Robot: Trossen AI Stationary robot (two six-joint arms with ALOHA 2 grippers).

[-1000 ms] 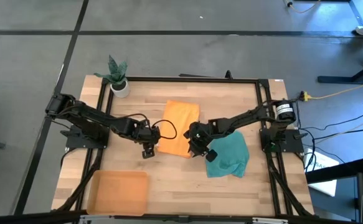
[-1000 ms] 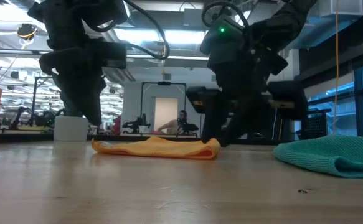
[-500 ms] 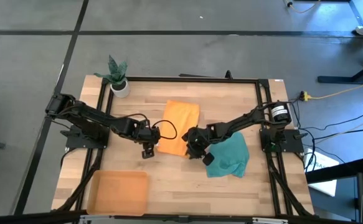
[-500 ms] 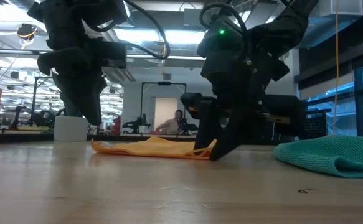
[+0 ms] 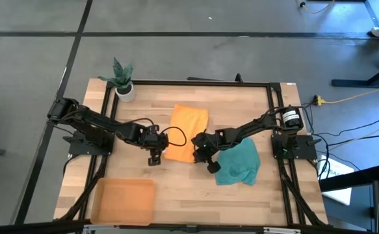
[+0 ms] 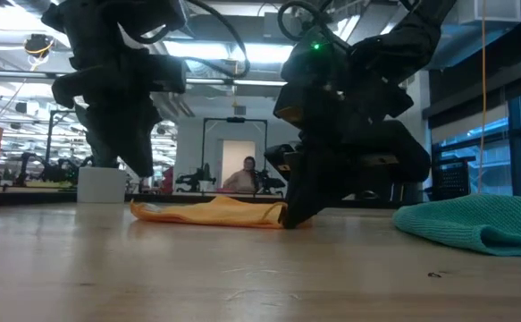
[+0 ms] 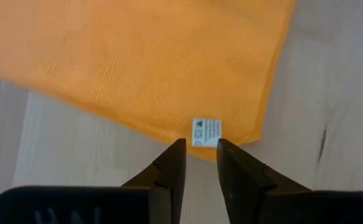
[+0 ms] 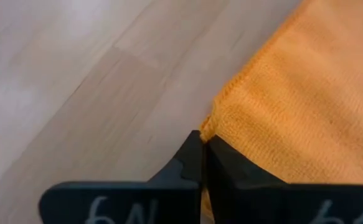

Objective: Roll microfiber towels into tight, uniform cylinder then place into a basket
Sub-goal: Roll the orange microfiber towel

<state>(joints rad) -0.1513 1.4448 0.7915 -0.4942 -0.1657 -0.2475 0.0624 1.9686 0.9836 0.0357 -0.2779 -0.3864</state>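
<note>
The orange towel (image 5: 188,133) lies flat and unrolled at the middle of the worktop (image 5: 176,188), with both arms at its near edge. The right pincer (image 8: 203,143) is pressed together at the towel's near right corner — the wrist view shows its tips meeting right at the hem, though whether any cloth is actually caught between them I cannot tell. The left pincer (image 7: 200,149) hovers at the towel's near left corner, just by the small white label (image 7: 206,132), its tips a narrow gap apart and holding nothing.

The teal towel (image 5: 240,162) sits crumpled just right of the orange one; the basket (image 5: 123,200) waits well off to the towel's near left, with nothing in it.

The risks from here: with only 1 corner pinched, a lift would skew the edge and start a crooked roll. The left pincer may nip only the label — which would slip. The right arm could also drag the teal towel.
</note>
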